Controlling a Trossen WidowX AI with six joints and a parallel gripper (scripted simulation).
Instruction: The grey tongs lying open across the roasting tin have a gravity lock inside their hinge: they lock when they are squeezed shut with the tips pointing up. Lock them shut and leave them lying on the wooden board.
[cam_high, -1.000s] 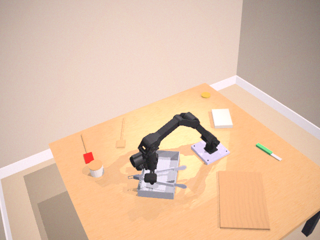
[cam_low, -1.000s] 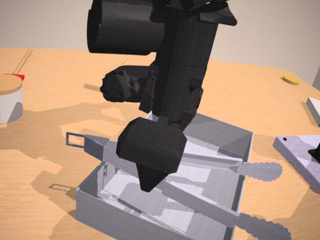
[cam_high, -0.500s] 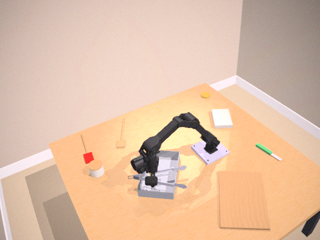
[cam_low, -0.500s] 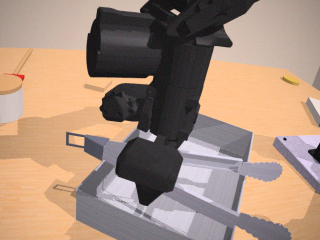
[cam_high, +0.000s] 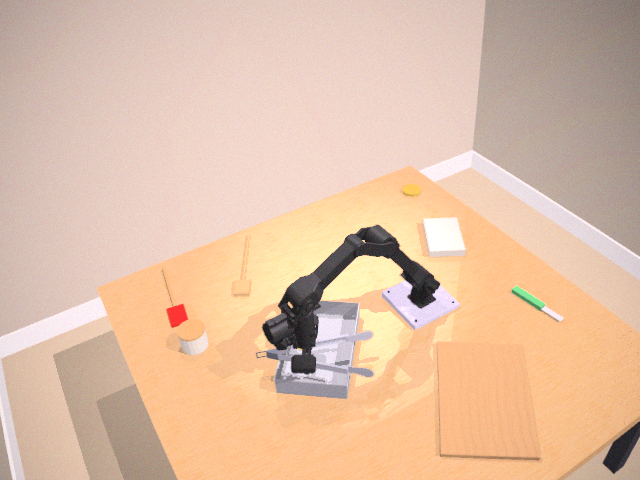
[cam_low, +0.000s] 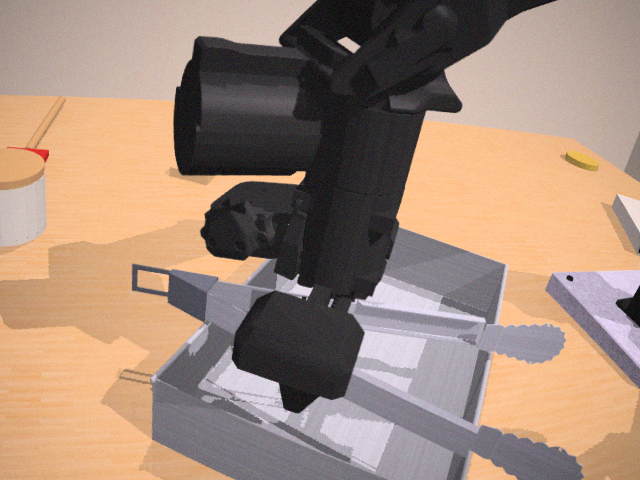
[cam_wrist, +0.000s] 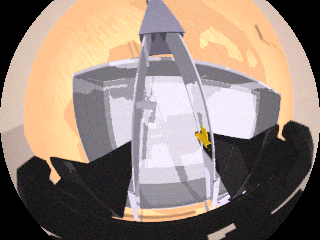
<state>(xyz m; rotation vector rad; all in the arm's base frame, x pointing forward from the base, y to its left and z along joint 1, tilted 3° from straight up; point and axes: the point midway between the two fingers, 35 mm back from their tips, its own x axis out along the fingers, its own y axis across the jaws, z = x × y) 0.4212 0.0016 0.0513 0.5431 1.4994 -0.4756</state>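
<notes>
The grey tongs (cam_high: 336, 338) lie open across the grey roasting tin (cam_high: 341, 315), hinge end over the tin's left rim and both scalloped tips past the right rim. In the exterior view the tongs (cam_low: 413, 320) spread in a V over the tin (cam_low: 439, 279). My gripper (cam_high: 302, 364) points down into the tin near the hinge end, and its fingers (cam_low: 297, 356) straddle both arms. In the wrist view the tongs' two arms (cam_wrist: 159, 20) run between my fingers, still spread apart. The gripper is open, partly narrowed. The wooden board (cam_high: 485, 400) lies at the front right.
A white jar with a wooden lid (cam_high: 192, 335) stands left of the tin, with a red-flagged stick (cam_high: 175, 312) and a wooden spatula (cam_high: 241, 271) behind it. The arm's base plate (cam_high: 420, 304), a white block (cam_high: 443, 236), a yellow disc (cam_high: 412, 190) and a green-handled knife (cam_high: 535, 302) lie to the right.
</notes>
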